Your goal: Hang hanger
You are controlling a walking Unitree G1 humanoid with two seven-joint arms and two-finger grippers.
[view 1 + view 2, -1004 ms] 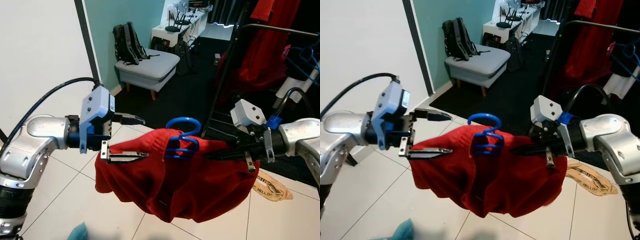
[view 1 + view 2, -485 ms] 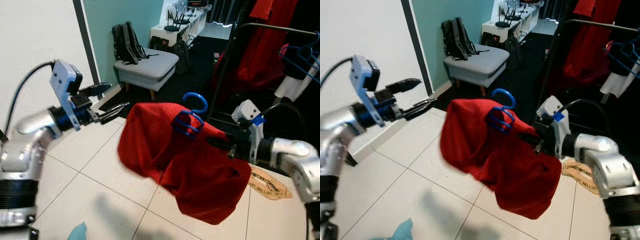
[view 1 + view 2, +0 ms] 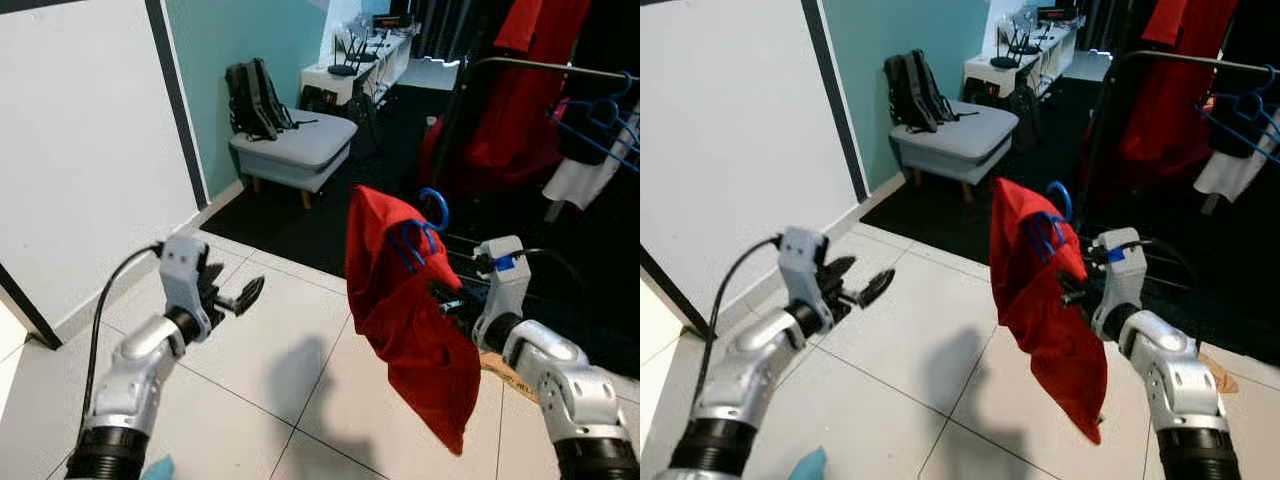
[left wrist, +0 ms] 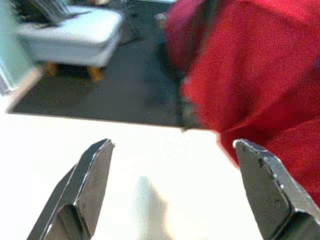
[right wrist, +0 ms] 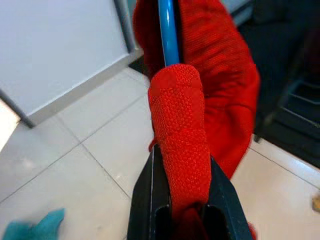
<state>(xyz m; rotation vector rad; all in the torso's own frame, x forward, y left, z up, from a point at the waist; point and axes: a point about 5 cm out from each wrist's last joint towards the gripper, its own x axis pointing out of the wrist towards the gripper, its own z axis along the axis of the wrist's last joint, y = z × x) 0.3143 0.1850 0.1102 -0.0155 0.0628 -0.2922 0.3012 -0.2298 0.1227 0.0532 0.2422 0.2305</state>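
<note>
the right gripper (image 3: 447, 296) pinched the red shirt (image 3: 405, 300) on its blue hanger (image 3: 418, 232), hook up, so it could catch the rail (image 3: 560, 68) at 1 o'clock, while the left gripper (image 3: 232, 298) waited open at 9 o'clock.

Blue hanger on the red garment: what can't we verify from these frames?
- Blue hanger: arms hidden under the red garment, eye views.
- Right gripper: whether its fingers pinch hanger or just cloth; fabric covers it, right wrist view.
- Clothes rail: cut off by the right edge, left eye view.

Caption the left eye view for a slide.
Right gripper carries a red garment on a blue hanger toward the clothes rack; left gripper open.
</note>
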